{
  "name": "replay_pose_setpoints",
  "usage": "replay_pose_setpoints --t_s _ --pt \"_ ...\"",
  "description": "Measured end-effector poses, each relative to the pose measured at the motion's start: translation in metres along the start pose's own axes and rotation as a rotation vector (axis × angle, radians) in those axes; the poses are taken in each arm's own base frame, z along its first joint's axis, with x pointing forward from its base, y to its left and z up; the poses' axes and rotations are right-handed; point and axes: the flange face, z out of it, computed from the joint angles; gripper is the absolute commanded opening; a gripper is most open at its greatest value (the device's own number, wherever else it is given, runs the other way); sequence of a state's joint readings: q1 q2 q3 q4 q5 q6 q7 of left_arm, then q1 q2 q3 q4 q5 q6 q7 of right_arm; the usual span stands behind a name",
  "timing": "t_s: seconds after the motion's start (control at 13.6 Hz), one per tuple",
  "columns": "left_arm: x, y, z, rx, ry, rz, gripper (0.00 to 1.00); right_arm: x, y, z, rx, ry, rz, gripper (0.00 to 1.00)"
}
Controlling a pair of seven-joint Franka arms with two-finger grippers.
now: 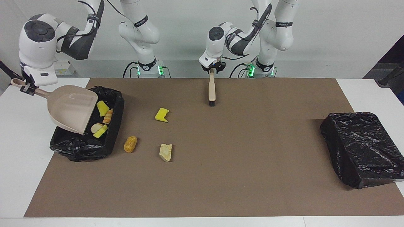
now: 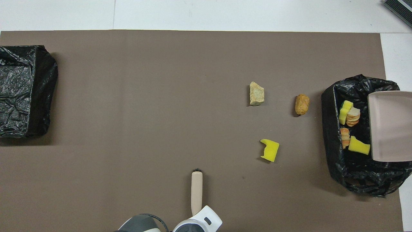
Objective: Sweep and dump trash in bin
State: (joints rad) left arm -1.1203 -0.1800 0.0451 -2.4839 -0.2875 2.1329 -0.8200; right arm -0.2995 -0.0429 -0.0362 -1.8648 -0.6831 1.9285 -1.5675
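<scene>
Dumping looks like the step in hand. At its own end of the worktop (image 1: 19,157), the right tool (image 1: 26,90) is clamped tight on the handle end of the beige plastic dustpan (image 1: 71,108). It holds the pan in the air, with the mouth tipped down from the tool, over the black-bagged bin (image 1: 79,146). That tilt suits sliding a load off. The pan's bed shows bare, and four scraps (image 1: 102,108) of yellow sponge and beige-orange chunks lie in the bin just under the pan's lip. Three pieces of trash lie loose on the brown mat (image 1: 252,157), between the two tools and clear of the bin. These are an orange-brown bread-like lump (image 1: 130,144) just beside the bin wall, a beige stone-like chunk (image 1: 166,152) and a notched yellow sponge piece (image 1: 162,114). So the job reads as a little over half done. The left tool (image 1: 212,70) waits over the mat's edge by the robots with the top of a wooden-handled brush (image 1: 211,90) in it. The brush points out in front of the tool, bristles at the mat, probably parked out of the pan's way. I cannot tell how firmly that tool grips it. A second black-bagged bin (image 1: 359,148) sits at the left arm's end, well apart from both tools.
</scene>
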Motion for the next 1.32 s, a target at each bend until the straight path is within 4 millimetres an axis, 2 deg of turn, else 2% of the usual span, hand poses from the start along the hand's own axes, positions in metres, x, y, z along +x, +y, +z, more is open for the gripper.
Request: replay_pose_setpoints --t_s 0.15,0.29,0.44,0.51,0.66,0.81,0.88,1.1,1.32 --pt "0.021 -0.004 -0.022 -0.029 0.033 -0.019 1.0 -0.021 -0.009 -0.028 0.01 0.04 0.066 0.0" --pt "0.046 -0.011 -0.056 -0.037 0.097 -0.022 1.0 -0.03 -0.015 -0.055 0.012 0.119 0.14 0.0" --pt "0.076 -0.029 -0.094 -0.02 0.152 -0.011 1.0 -0.015 -0.014 -0.065 0.041 0.231 0.339 0.0" --pt "0.094 -0.045 -0.112 -0.009 0.181 -0.015 1.0 0.003 -0.011 -0.072 0.071 0.266 0.441 0.0" --pt "0.135 -0.091 -0.144 0.005 0.237 0.015 1.0 0.064 -0.002 -0.109 0.105 0.309 0.631 0.0" --pt "0.167 -0.139 -0.171 0.017 0.282 0.045 1.0 0.134 -0.001 -0.152 0.137 0.35 0.78 0.0" --pt "0.181 -0.166 -0.184 0.02 0.302 0.064 1.0 0.161 -0.002 -0.165 0.17 0.374 0.851 0.0" --pt "0.213 -0.251 -0.223 0.021 0.356 0.11 1.0 0.229 -0.001 -0.178 0.271 0.391 1.014 0.0" --pt "0.224 -0.311 -0.275 0.038 0.405 0.155 1.0 0.314 -0.006 -0.198 0.351 0.411 1.153 0.0"
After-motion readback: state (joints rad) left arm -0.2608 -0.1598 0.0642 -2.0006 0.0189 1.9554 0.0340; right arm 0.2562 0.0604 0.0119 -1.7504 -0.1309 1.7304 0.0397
